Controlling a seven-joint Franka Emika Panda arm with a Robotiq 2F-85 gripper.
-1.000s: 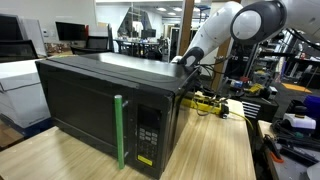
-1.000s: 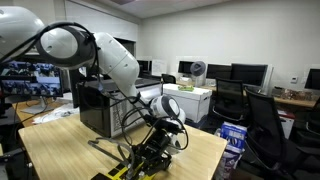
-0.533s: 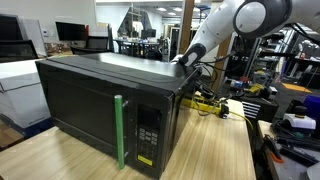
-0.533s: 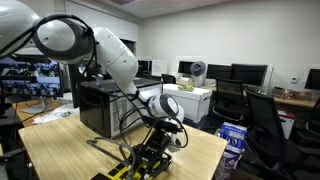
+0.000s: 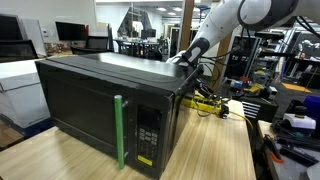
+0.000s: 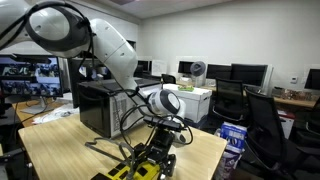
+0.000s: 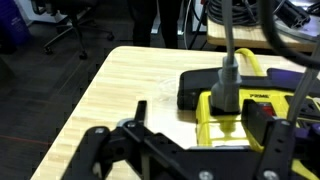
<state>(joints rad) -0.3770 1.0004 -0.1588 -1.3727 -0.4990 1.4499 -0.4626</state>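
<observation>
In the wrist view my gripper (image 7: 203,125) is open, its black fingers (image 7: 264,125) standing wide, the right one over a yellow power strip (image 7: 222,118) and the left one over bare table. A grey plug (image 7: 225,85) with a thick cable stands upright in the strip, and nothing is held between the jaws. The strip lies on a light wooden table (image 7: 120,80). In both exterior views the gripper (image 5: 188,62) (image 6: 160,150) hangs low beside a black microwave (image 5: 100,100) (image 6: 98,108), just above the yellow strip (image 5: 207,103) (image 6: 132,170).
The microwave has a green door handle (image 5: 118,132) and fills most of the table's near side. Cables run along the strip (image 5: 235,108). Office chairs (image 6: 262,125), desks with monitors (image 6: 248,75) and a blue box (image 6: 232,138) stand beyond the table edge.
The jaws have swung from nearly shut to wide open over the power strip. The arm's upper joints have shifted upward a little.
</observation>
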